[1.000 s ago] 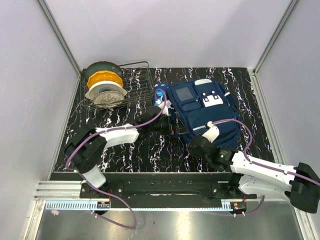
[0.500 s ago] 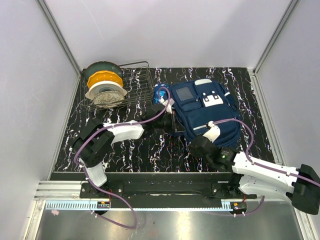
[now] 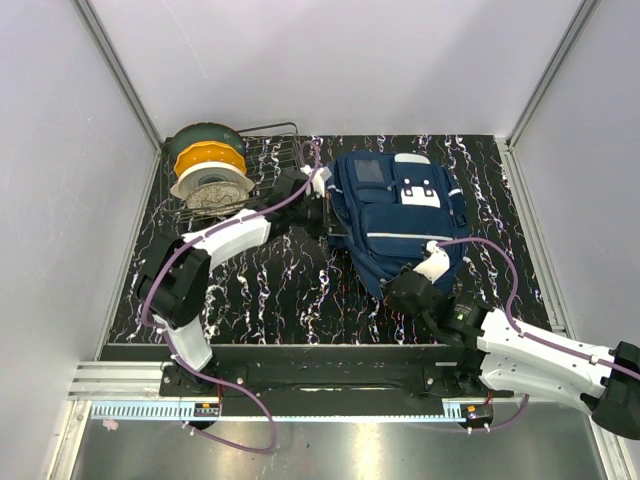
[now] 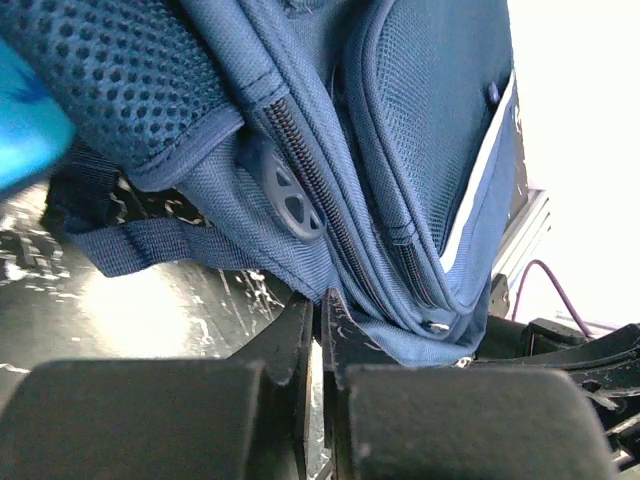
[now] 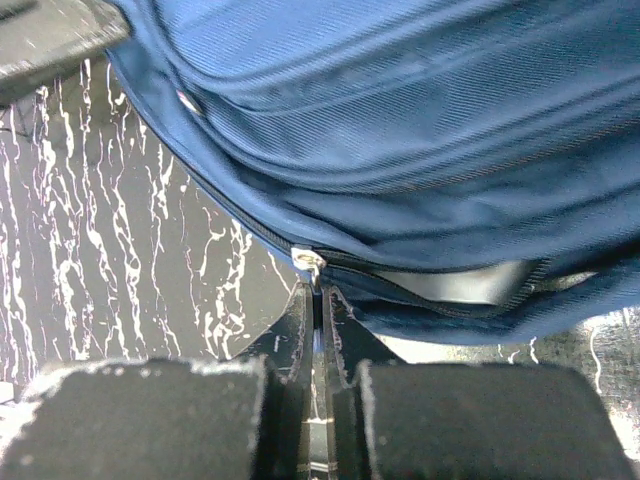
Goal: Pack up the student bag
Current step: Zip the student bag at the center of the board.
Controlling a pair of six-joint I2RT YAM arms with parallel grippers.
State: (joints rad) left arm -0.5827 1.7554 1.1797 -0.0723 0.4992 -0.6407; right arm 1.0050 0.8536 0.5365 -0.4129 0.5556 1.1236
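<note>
The student bag (image 3: 405,215), navy with white patches, lies on the black marbled table. My left gripper (image 3: 320,207) is at its left side. In the left wrist view it (image 4: 320,300) is shut, with its tips pinching the bag's lower fabric edge (image 4: 370,310) beside a zipper. My right gripper (image 3: 398,285) is at the bag's near edge. There it (image 5: 316,290) is shut on the pull of a silver zipper slider (image 5: 308,261). Light grey lining (image 5: 450,283) shows through the part-open zipper. A glossy blue thing (image 4: 25,120) shows blurred at the left wrist view's upper left.
A wire rack (image 3: 275,165) stands at the back left, with a stack of round green, orange and white pieces (image 3: 207,165) against it. Grey walls close in the table on three sides. The arms' rail (image 3: 320,375) runs along the near edge.
My left gripper has moved back along the bag's left side and has shut. The bag has swung and shifted towards the back. My right gripper stays shut on the zipper pull.
</note>
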